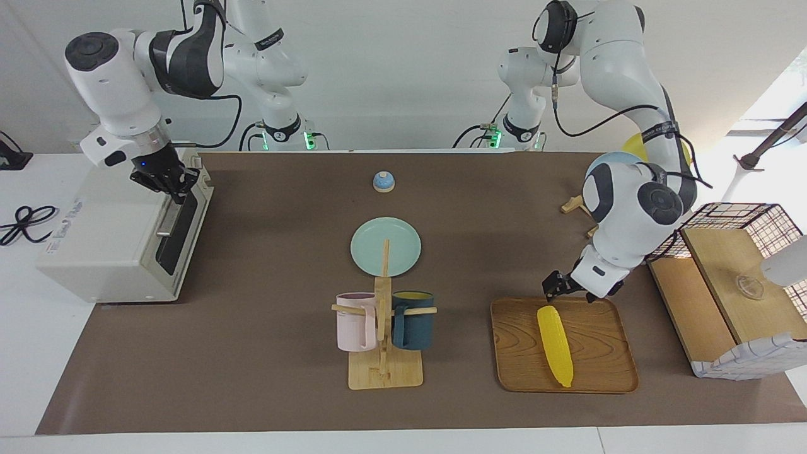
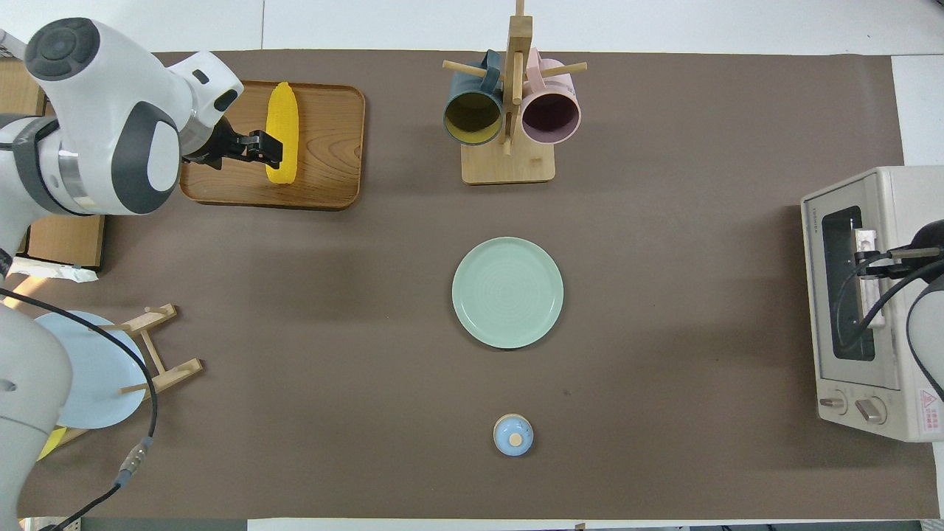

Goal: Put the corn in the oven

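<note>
My left gripper hovers over the edge of the wooden tray nearest the robots, at twelve o'clock from the corn, which lies flat on that tray; I cannot tell whether those fingers are parted. My right gripper sits at the oven's bar handle, its grip unclear too. The door looks shut, so I judge it must drop before the corn travels.

The corn is laid on the tray toward the left arm's end of the counter. The oven is set at the right arm's end. Between them, the mug rack is placed farther from the robots than the plate.
</note>
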